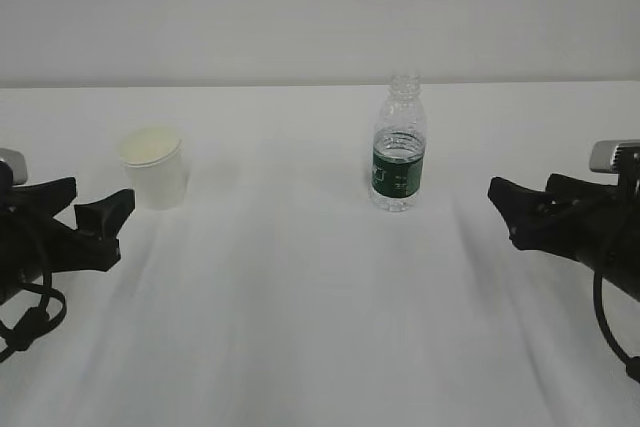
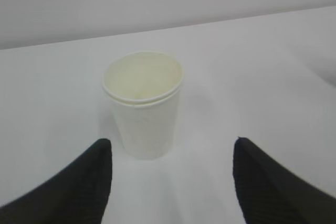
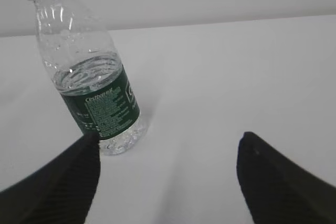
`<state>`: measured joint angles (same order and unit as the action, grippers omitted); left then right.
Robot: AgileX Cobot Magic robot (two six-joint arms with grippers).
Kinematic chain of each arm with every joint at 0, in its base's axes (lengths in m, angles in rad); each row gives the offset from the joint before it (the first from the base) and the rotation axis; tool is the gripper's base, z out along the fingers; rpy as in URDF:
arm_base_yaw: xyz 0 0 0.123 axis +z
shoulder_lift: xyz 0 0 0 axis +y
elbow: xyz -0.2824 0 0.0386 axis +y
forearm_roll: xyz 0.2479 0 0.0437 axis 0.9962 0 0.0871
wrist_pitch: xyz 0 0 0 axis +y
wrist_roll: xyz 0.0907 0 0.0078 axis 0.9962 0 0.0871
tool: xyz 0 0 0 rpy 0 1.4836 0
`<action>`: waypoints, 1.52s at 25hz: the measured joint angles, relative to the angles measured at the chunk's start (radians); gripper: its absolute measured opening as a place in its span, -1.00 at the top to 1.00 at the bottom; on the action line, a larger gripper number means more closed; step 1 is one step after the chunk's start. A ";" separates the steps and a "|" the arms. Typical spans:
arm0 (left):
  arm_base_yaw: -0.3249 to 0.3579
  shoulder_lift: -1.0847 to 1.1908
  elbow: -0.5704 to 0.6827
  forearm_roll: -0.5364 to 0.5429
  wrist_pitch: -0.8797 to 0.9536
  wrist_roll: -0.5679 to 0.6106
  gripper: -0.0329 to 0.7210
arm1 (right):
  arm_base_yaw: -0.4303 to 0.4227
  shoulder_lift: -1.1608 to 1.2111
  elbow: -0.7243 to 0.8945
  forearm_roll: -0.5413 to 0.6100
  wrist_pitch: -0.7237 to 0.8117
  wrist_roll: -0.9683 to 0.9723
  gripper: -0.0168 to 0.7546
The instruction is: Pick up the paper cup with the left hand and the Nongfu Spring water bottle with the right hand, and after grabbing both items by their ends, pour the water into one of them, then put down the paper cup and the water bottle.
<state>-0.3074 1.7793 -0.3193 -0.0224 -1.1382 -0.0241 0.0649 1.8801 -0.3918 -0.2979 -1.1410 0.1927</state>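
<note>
Facing both targets, nothing gripped yet

Left end effector [image 2: 170,179] spread wide and empty; paper cup [image 2: 143,103] upright on the bench [image 1: 300,307], dead ahead. Right end effector [image 3: 168,177] also spread, empty; Nongfu Spring water bottle [image 3: 92,77] upright, ahead but left of my centreline, near one finger.

White table [image 1: 300,327]: paper cup [image 1: 154,167], water bottle [image 1: 399,144]

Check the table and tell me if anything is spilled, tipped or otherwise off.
Nothing stands out. The paper cup and the Nongfu Spring water bottle both stand upright and apart on the table, with no puddle visible. The bottle has no cap. Both grippers are open, clear of them.
</note>
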 joint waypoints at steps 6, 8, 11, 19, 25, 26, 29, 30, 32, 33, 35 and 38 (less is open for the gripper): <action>0.000 0.006 0.000 0.006 0.000 0.000 -0.45 | 0.000 0.122 -0.095 -0.073 0.000 0.004 -0.73; 0.000 0.006 0.000 0.007 0.000 0.000 -0.45 | 0.000 0.146 -0.117 -0.105 0.000 0.004 -0.74; 0.000 0.006 0.000 0.008 0.000 0.000 -0.45 | 0.000 0.160 -0.147 -0.151 0.000 -0.002 -0.74; 0.000 0.006 0.000 0.010 -0.002 0.000 -0.45 | 0.000 0.201 -0.252 -0.231 -0.002 -0.019 -0.74; 0.000 0.006 0.000 0.010 -0.002 0.000 -0.45 | 0.000 0.244 -0.311 -0.282 -0.004 -0.019 -0.74; 0.000 0.006 0.000 0.010 -0.002 0.000 -0.45 | 0.000 0.252 -0.324 -0.293 -0.004 -0.021 -0.74; 0.000 0.006 0.000 0.010 -0.002 0.000 -0.45 | 0.000 0.279 -0.369 -0.328 -0.004 -0.021 -0.74; 0.000 0.006 0.000 0.010 -0.002 0.000 -0.45 | 0.000 0.290 -0.384 -0.335 -0.004 -0.021 -0.74; 0.000 0.006 0.000 0.010 -0.003 0.000 -0.45 | 0.000 0.310 -0.404 -0.350 -0.004 -0.021 -0.74; 0.000 0.006 0.000 0.010 -0.003 0.000 -0.45 | 0.000 0.318 -0.412 -0.354 -0.004 -0.021 -0.74; 0.000 0.006 0.000 0.010 -0.003 0.000 -0.45 | 0.000 0.324 -0.420 -0.361 -0.004 -0.021 -0.74; 0.000 0.006 0.000 0.010 -0.003 0.000 -0.45 | 0.000 0.330 -0.437 -0.378 -0.004 -0.021 -0.74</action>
<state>-0.3074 1.7851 -0.3193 -0.0128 -1.1409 -0.0241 0.0649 2.2099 -0.8293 -0.6756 -1.1447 0.1716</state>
